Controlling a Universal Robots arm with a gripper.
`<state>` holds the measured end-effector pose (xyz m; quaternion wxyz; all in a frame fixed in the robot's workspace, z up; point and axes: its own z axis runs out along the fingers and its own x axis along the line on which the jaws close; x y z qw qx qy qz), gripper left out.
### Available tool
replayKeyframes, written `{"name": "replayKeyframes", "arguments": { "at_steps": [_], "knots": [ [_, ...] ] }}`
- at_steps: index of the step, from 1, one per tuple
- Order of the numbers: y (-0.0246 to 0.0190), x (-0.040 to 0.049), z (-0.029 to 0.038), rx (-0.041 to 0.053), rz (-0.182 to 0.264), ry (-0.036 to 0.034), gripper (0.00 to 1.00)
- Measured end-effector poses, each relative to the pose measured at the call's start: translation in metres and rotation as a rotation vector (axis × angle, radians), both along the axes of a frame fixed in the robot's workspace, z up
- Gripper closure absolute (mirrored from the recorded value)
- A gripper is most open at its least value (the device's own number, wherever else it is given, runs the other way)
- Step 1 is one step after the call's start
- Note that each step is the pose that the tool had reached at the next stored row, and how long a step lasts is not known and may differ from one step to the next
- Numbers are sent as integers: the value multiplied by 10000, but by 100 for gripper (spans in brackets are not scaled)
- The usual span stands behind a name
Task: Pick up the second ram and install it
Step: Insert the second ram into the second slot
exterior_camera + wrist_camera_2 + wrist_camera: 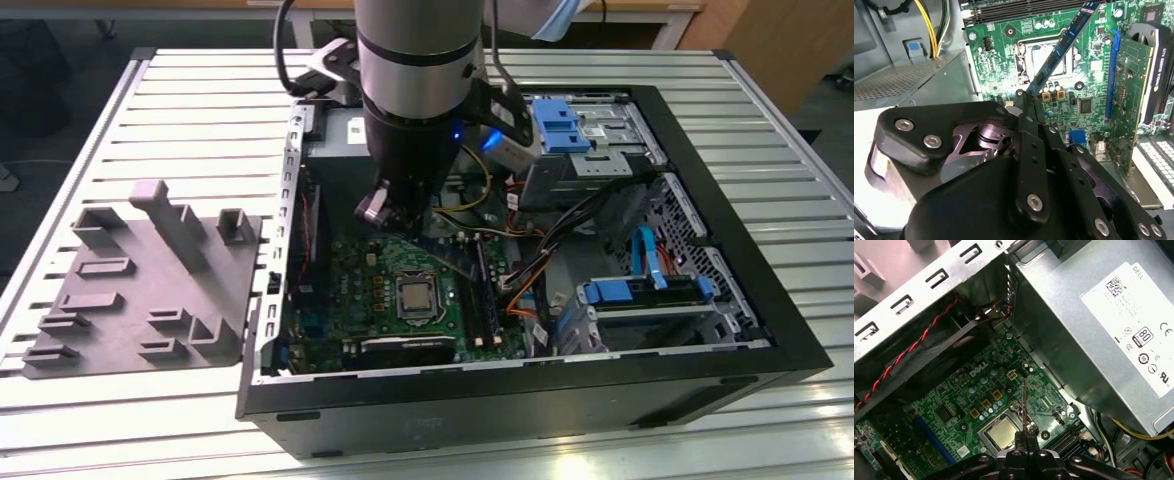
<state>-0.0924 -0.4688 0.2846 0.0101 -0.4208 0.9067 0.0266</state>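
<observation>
From the exterior view's left I have the grey tray [140, 280] on the table [174, 100], right beside the case [747, 250]. Further right the arm [416, 90] reaches down into the case, with the gripper [398, 212] above the motherboard [360, 290]. The pincer is clamped on the ram [1061, 45] — in the second wrist view the fingers [1030, 145] pinch one short end, and the ram slants out over the CPU socket [1046, 57] with its far end toward the slots [1004, 10]. It hangs in the air, not seated in any slot. In the first wrist view I see it edge-on, a thin line above the socket. My worry is that grip: held by one end, the ram could pivot as it meets a slot and land skewed or with its notch off, so a push would strain the board or a latch. Toward the exterior view's right, the cables [514, 275] lie just beside the slots — come in wide and they could snag the ram or the fingers.
</observation>
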Motion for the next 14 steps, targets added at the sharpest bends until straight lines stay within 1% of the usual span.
{"name": "replayKeyframes", "arguments": {
  "at_steps": [9, 14],
  "knots": [
    [0, 0, -1, -2, -520, 1, 88],
    [0, 0, -2, -10, -910, 0, 88]
  ]
}}
